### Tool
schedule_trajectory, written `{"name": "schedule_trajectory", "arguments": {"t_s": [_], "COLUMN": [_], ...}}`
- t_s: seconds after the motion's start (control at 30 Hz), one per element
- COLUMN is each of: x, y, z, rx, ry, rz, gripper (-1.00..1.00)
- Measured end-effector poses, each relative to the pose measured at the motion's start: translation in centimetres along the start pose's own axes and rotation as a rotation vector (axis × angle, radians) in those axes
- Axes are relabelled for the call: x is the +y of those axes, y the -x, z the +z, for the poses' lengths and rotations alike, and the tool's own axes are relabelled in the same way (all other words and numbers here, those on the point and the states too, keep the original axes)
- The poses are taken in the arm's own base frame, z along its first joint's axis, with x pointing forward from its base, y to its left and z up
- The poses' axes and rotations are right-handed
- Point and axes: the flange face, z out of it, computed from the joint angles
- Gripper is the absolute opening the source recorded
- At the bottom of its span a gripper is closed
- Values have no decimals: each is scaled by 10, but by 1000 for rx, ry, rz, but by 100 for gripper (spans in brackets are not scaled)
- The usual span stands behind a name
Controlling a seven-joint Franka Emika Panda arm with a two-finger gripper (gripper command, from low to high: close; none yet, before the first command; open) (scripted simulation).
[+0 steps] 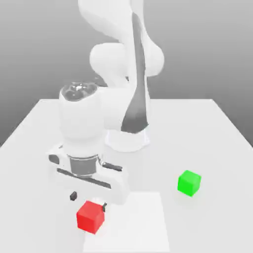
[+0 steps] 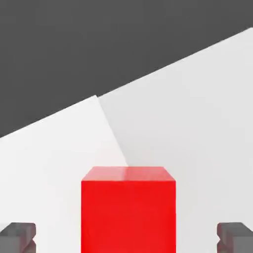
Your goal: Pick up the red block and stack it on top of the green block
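The exterior view looks from raised ground at the front, facing the arm's base across the white bench (image 1: pixel 207 128), far enough to take in most of its top. The hand view sits on the hand, looking down at close range between the spread fingers (image 2: pixel 18 236). Both share the red block (image 1: pixel 90 216) (large and central from the hand) and the bench around it.

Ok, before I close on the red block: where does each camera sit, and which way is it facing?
Exterior view: off the arm, raised, looking down across the white table at the arm, the open gripper, the red block and the green block.
Hand view: on the hand, looking along the fingertips at the red block between them, apart from both.
Shared: red block, fingertips, table.
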Motion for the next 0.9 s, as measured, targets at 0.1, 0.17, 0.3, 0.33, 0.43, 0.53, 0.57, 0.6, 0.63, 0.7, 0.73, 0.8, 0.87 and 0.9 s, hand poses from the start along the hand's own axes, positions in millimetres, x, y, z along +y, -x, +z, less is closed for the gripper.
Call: {"name": "schedule_trajectory", "arguments": {"t_s": [0.1, 0.17, 0.3, 0.33, 0.43, 0.53, 0.57, 0.6, 0.63, 0.7, 0.73, 0.8, 0.87, 0.9], "x": [1, 1, 0, 0, 0, -12, -18, -21, -22, -22, -20, -14, -6, -1], "y": [0, 0, 0, 0, 0, 44, 67, 87, 107, 145, 161, 191, 220, 236], "z": [9, 9, 2, -8, -40, -57, -61, -64, -67, -72, -74, -78, -82, -83], "rx": [0, 0, 0, 0, 0, -5, -7, -9, -10, -13, -13, -14, -13, -12], "ry": [0, 0, 0, 0, 0, -3, -5, -6, -6, -7, -7, -7, -7, -6], "rz": [0, 0, 0, 0, 0, -146, -220, -290, -357, -492, -554, -672, -792, -857], "gripper": [-100, -100, -100, -100, -100, -100, -100, -100, -100, -100, -100, -100, -100, -100]}}
